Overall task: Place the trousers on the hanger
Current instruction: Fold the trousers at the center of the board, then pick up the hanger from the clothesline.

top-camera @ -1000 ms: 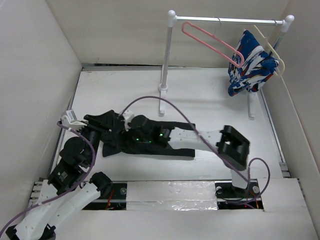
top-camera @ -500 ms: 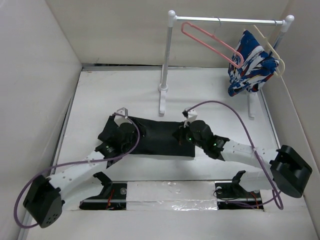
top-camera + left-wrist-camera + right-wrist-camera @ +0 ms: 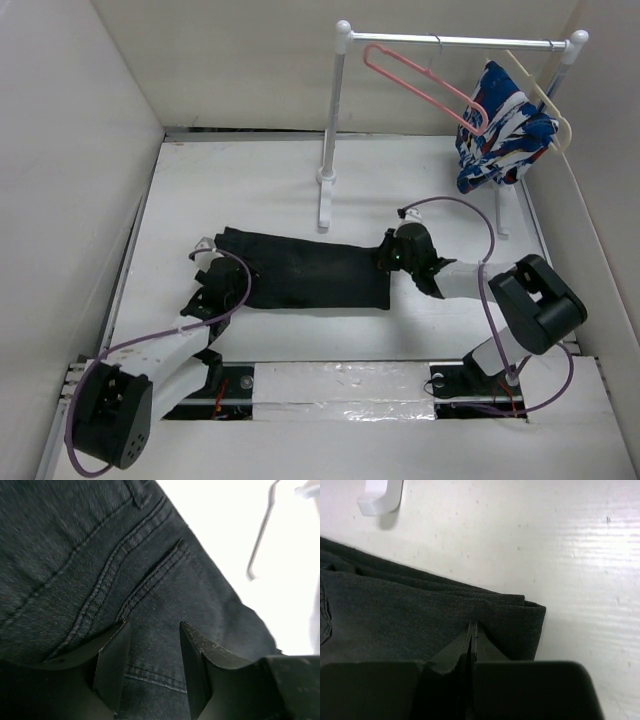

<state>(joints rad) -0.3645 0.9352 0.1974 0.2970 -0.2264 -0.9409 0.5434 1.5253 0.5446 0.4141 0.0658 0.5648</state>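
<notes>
Since the trousers (image 3: 300, 270) are limp, dark denim lying flat on the table (image 3: 250, 190), well apart from the hanger (image 3: 474, 118) up on the rail (image 3: 500, 42), I'd take them by their edges. My right gripper (image 3: 471, 627) is pinched closed on the hem end, and my left gripper (image 3: 152, 626) hangs spread over the pocket stitching.

Bright even light flooding the white table (image 3: 250, 190), left wrist view blowing out toward 2 o'clock, trousers (image 3: 75, 555) stitching showing sharp there, right wrist foreground blurring at 6 o'clock
</notes>
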